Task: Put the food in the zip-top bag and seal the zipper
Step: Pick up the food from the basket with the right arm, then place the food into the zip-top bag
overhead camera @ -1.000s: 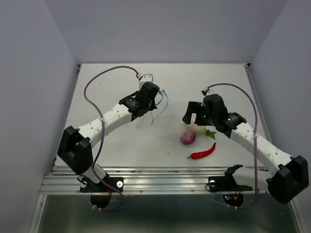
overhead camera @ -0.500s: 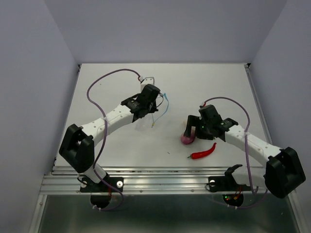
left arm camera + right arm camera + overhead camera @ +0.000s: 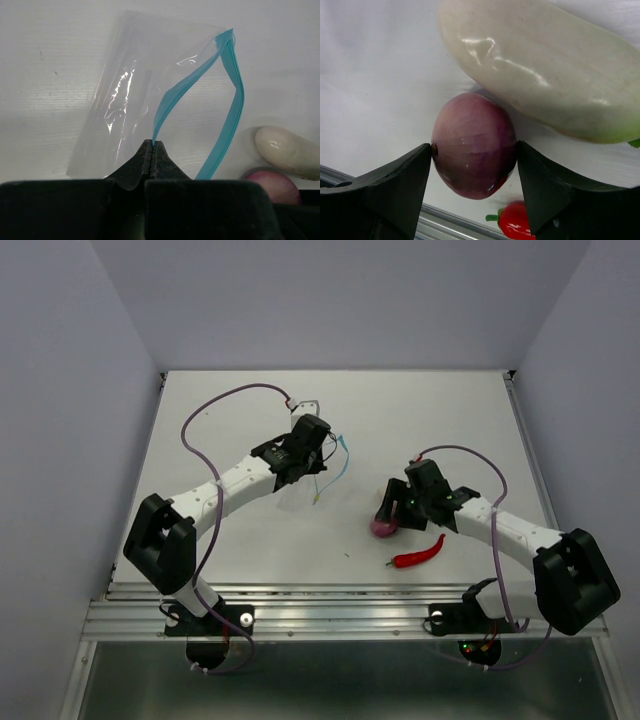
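Note:
My left gripper (image 3: 151, 145) is shut on one lip of the light-blue zipper (image 3: 232, 115) of the clear zip-top bag (image 3: 135, 90). It holds the bag's mouth open above the table; the bag also shows in the top view (image 3: 338, 452). My right gripper (image 3: 474, 150) is low over the purple-red onion (image 3: 474, 145), which rests on the table with a finger touching each side. The white radish (image 3: 545, 65) lies just beyond the onion. The red chili (image 3: 515, 222) lies nearer the front edge, also seen in the top view (image 3: 418, 554).
The white table (image 3: 250, 540) ends in a metal rail (image 3: 340, 605) at the near edge. Grey walls enclose the left, back and right sides. A purple cable (image 3: 220, 405) loops over the left arm.
My right gripper has come down and toward the near edge, and now brackets the onion. My left gripper has barely moved and still holds the bag.

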`<move>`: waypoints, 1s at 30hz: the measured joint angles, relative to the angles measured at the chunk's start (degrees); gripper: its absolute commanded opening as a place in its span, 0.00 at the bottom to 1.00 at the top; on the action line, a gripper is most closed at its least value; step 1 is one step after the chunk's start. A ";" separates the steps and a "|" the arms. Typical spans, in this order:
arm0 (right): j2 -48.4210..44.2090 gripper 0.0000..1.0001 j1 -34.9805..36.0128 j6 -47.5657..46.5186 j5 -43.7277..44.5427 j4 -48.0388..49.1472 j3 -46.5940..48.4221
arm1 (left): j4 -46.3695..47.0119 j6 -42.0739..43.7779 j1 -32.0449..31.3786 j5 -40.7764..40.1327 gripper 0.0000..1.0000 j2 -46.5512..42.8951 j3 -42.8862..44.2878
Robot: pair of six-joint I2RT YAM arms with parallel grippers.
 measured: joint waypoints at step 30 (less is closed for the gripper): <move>1.51 0.36 0.68 -5.49 -2.43 10.67 19.63 | 1.51 -0.07 -0.66 5.27 0.00 -0.02 -1.51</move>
